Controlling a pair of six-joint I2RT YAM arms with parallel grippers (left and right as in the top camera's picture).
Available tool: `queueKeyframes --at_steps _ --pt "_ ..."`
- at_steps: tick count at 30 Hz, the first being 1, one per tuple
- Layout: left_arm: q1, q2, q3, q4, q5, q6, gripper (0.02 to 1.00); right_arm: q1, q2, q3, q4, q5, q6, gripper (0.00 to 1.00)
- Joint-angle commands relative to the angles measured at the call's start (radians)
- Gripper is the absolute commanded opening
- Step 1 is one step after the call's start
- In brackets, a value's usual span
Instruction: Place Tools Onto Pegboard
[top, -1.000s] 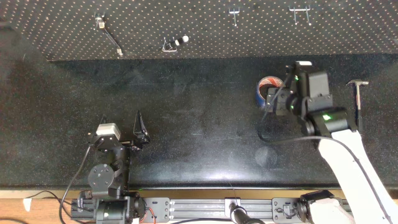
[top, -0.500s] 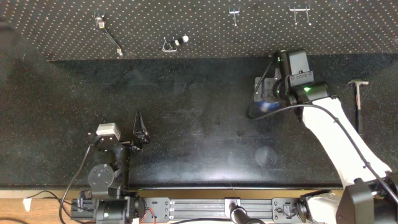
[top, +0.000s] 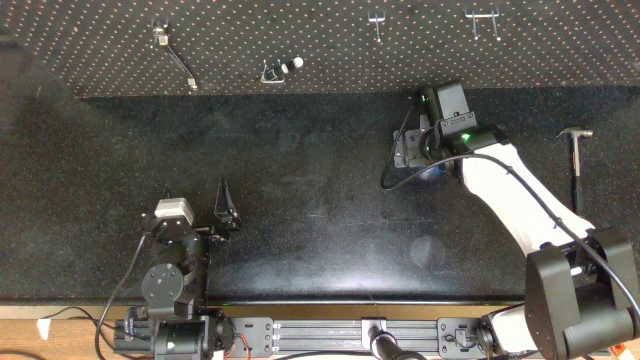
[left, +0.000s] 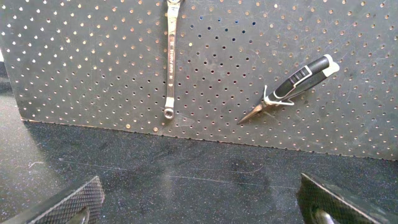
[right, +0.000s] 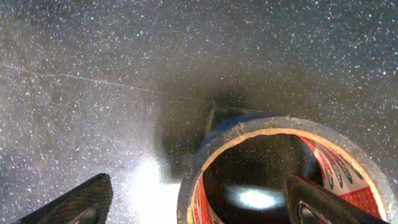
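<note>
Risk, misaligned descent: the right gripper (right: 196, 186) sits off-centre over the tape roll (right: 273, 123). One finger (right: 68, 202) is outside the roll's wall and the other (right: 336, 199) is in front of its hole. In my judgement, a drop from here could land a finger on the rim and shove the roll instead of straddling the wall.
Risk, sliding: the worktop (top: 320, 200) looks smooth, so a knocked roll would likely skid.
Risk, collision: in the top view the right gripper is near the foot of the pegboard (top: 300, 30). A further reach that way could strike the board.
Risk, hanging: a grip on one wall only could let the roll tilt and miss the empty hooks (top: 377, 20).
Right gripper, opening: spread wide, holding nothing.
Right gripper, contact: whether a finger touches the roll cannot be told.
Tape roll, position: appears to lie flat on the worktop, hole upward, beneath the right gripper.
Left gripper (left: 199, 186), state: released, fingers wide apart with nothing between them, well apart from the roll and facing the pegboard.
Pegboard, contents: a wrench (left: 169, 62) and a black-handled pointed tool (left: 292, 87) hang there.
Outstanding item: a hammer (top: 575, 165) lies on the worktop at the right, not yet hung.
</note>
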Motion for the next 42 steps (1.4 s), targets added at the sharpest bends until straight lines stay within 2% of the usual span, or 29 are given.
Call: queueKeyframes --at_steps 1,3,5,9,10,11,13,17,19,25,31,32,34,38,42 --pt "-0.003 -0.003 -0.022 -0.009 0.006 0.013 0.996 0.007 0.003 0.019 -0.009 -0.013 -0.011 0.54" --pt "-0.003 -0.003 -0.022 -0.009 0.006 0.013 0.996 0.007 0.003 0.019 -0.033 0.0 -0.011 0.34" --pt "-0.003 -0.003 -0.022 -0.009 0.006 0.013 0.996 0.007 0.003 0.019 -0.053 0.007 -0.012 0.237" --pt "-0.003 -0.003 -0.022 -0.009 0.006 0.013 0.996 0.007 0.004 0.019 -0.053 0.007 -0.012 0.226" --pt "-0.003 -0.003 -0.022 -0.009 0.006 0.013 0.996 0.007 0.004 0.019 -0.053 0.013 -0.015 0.11" --pt "-0.003 -0.003 -0.022 -0.009 0.006 0.013 0.996 0.007 0.004 0.019 -0.056 0.021 -0.014 0.082" --pt "-0.003 -0.003 -0.022 -0.009 0.006 0.013 0.996 0.007 0.003 0.019 -0.056 0.02 -0.006 0.075" --pt "-0.003 -0.003 -0.022 -0.009 0.006 0.013 0.996 0.007 -0.069 0.019 -0.057 -0.02 0.097 0.073" --pt "-0.003 -0.003 -0.022 -0.009 0.006 0.013 0.996 0.008 -0.178 0.019 -0.05 -0.055 0.103 0.075" --pt "-0.003 -0.003 -0.022 -0.009 0.006 0.013 0.996 0.053 -0.514 0.019 0.012 -0.045 0.103 0.075" --pt "-0.003 -0.003 -0.022 -0.009 0.006 0.013 0.996 0.203 -0.529 0.019 0.259 0.113 0.128 0.075" --pt "-0.003 -0.003 -0.022 -0.009 0.006 0.013 0.996 0.232 -0.508 0.019 0.298 0.163 0.123 0.075" --pt "-0.003 -0.003 -0.022 -0.009 0.006 0.013 0.996 0.271 -0.467 0.019 0.368 0.206 0.092 0.075" --pt "-0.003 -0.003 -0.022 -0.009 0.006 0.013 0.996 0.288 -0.339 0.019 0.536 0.222 0.043 0.075" --pt "-0.003 -0.003 -0.022 -0.009 0.006 0.013 0.996 0.288 -0.215 0.019 0.668 0.296 0.036 0.075"
